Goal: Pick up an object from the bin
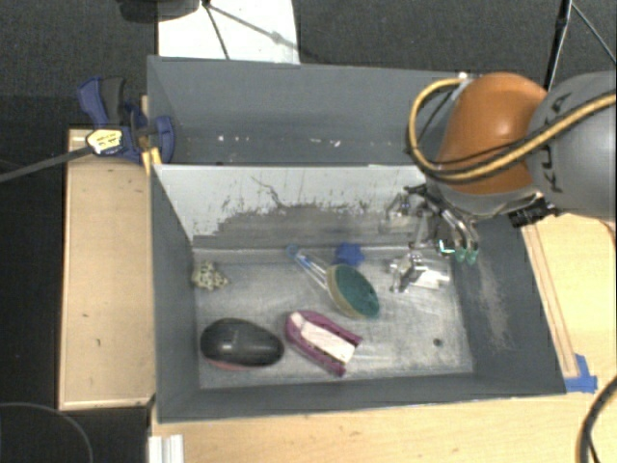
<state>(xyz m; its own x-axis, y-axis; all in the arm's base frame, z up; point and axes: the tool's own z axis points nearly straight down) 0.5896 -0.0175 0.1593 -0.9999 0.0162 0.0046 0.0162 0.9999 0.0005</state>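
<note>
The gripper (418, 272) hangs low, right of the frame's centre. I cannot tell whether it is open or closed. The teal round brush (355, 293) lies just to its left and is probably the easiest pick. Centre over the brush head, then descend straight, clear of the purple-and-white packet (322, 341).

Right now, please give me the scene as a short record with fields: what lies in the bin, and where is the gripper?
bin: grey metal, a few loose things on its floor
gripper: low over the floor's right part
nearest thing: teal round disc on a blue handle, centre, apart from the gripper
front left: black oval lump
front centre: purple and white packet
left: small speckled lump
</note>
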